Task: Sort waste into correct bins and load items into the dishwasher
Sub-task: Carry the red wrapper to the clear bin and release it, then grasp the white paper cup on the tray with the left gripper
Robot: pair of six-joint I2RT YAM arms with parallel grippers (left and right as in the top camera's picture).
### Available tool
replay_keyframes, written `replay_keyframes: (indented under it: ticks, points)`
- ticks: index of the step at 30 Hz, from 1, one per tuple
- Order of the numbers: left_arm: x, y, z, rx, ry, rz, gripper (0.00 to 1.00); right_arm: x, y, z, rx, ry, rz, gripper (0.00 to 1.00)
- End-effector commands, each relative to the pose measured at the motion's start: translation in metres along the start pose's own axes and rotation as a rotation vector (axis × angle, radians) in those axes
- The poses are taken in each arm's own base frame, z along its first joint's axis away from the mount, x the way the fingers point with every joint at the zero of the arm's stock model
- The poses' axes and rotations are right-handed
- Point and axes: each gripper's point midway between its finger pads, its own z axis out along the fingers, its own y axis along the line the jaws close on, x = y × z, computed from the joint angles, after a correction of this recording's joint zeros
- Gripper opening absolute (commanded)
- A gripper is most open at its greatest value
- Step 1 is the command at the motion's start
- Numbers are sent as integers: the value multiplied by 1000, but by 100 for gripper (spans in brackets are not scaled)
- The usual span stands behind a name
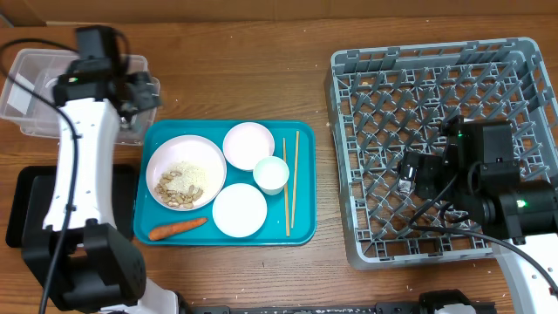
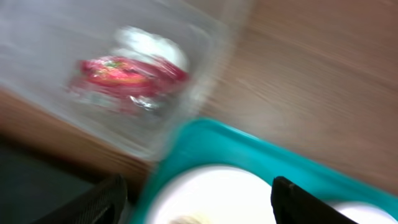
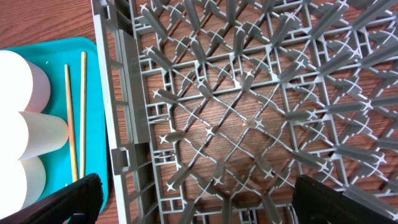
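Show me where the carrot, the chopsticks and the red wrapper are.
carrot [image 1: 177, 228], overhead view, middle of its body.
chopsticks [image 1: 285, 187], overhead view, midway along the left stick.
red wrapper [image 2: 127, 73], left wrist view, centre of the blurred red foil.

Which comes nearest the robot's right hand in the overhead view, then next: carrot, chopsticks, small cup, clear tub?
From the right hand, over the grey rack:
1. Chopsticks, right side of the teal tray.
2. Small cup, just left of them.
3. Carrot, tray's lower-left corner.
4. Clear tub, far left.
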Motion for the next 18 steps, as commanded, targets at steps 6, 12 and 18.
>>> replay_keyframes:
  ticks: [6,12,18]
  points:
    - [91,-112,-41,283,232,261,77,-4,-11,-9,64,-25,5,100]
    - [146,-134,-48,270,358,391,78,0,-24,-10,133,-11,9,100]
    - [184,-147,-35,308,428,443,77,3,-25,-10,137,-1,11,100]
